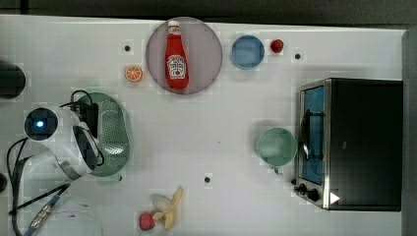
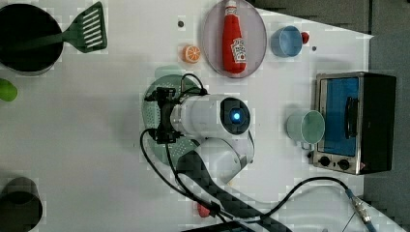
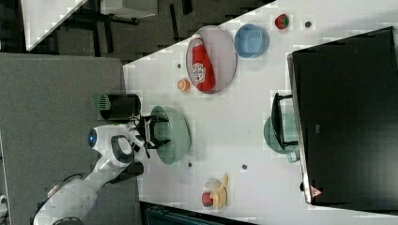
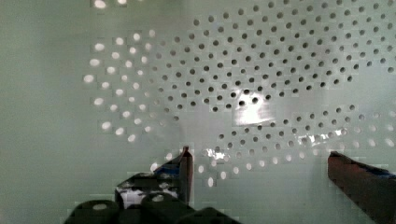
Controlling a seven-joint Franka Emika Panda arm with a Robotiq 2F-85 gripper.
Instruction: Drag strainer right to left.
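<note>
The strainer (image 1: 114, 132) sits near the top view's left edge of the white table (image 1: 221, 142), below the orange slice (image 1: 133, 73) and the plate (image 1: 206, 44) carrying the ketchup bottle (image 1: 176, 56). Well apart, toward the top view's right, stand the mint cup (image 1: 276, 146) and the toaster oven (image 1: 354, 142). The gripper (image 4: 259, 163) hangs inside the strainer's bowl — fingers (image 4: 187, 163) spread wide, gripping nothing, perforated floor close beneath them. Whether the tips touch the plastic cannot be told.

Judged step: the strainer already lies far to the top view's left, so either the drag is largely done or the contact is just being set. Next move calls for a finger braced against the inner wall, low and steady, then a flat sideways push — no lifting, no tipping.
</note>
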